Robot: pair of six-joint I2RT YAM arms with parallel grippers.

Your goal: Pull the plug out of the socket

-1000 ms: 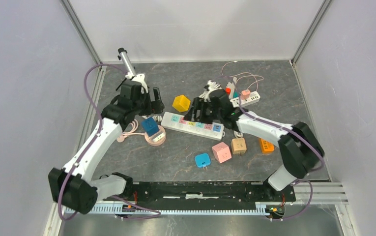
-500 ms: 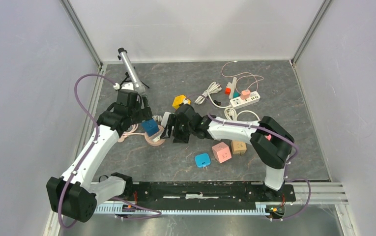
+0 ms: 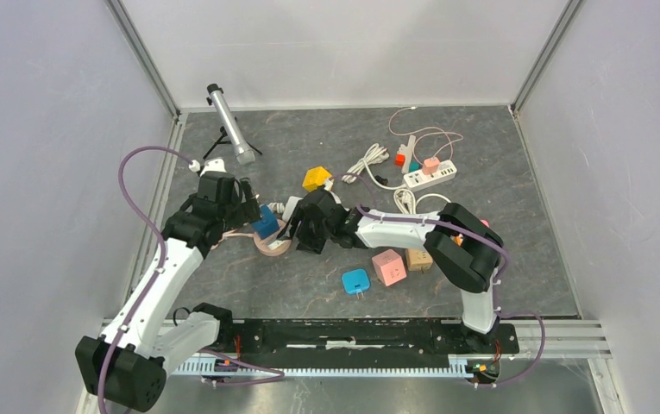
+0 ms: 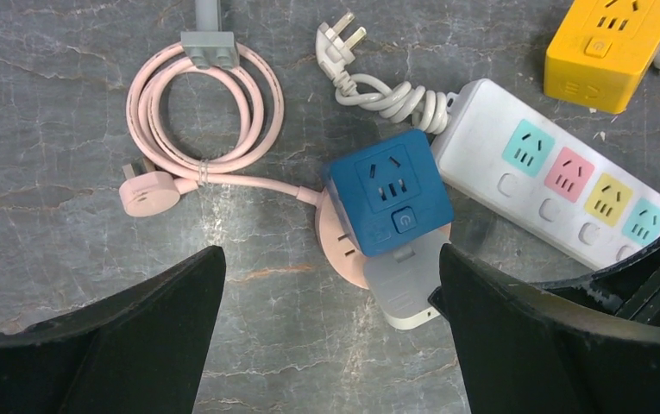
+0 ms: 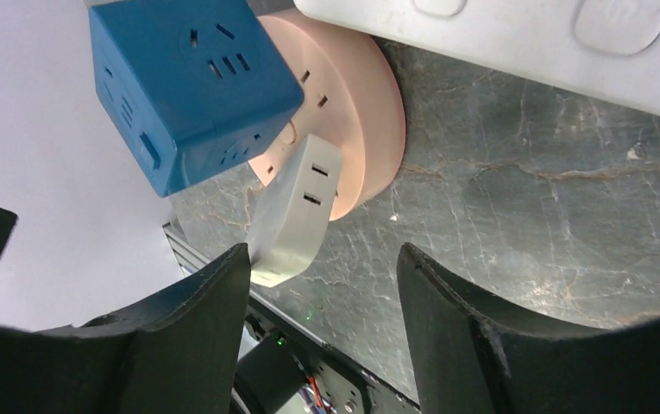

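Movement came from the right arm first. A second earlier it had been over the white power strip (image 4: 568, 190), well off to one side of the pink round socket (image 4: 340, 243). It then swung across and settled just beside that socket. The left arm drew back a little over the same second, but its hand stayed above the socket. That was a big shift for the task: with both hands on one spot, the pull looked set up rather than under way.

Nothing had come out yet. The blue cube plug (image 4: 388, 191) sat tilted on the socket's face, and the white plug (image 4: 402, 289) jutted from the socket's edge, both seated.

The left hand (image 4: 327, 255) pointed down at the table (image 4: 67, 285), released and spread wide, with the socket and both plugs below its fingertips. The right hand (image 5: 322, 250) came in low, parted and holding nothing, with the white plug just ahead of its gap. My call was that the right would take the white plug while the left steadied the socket.
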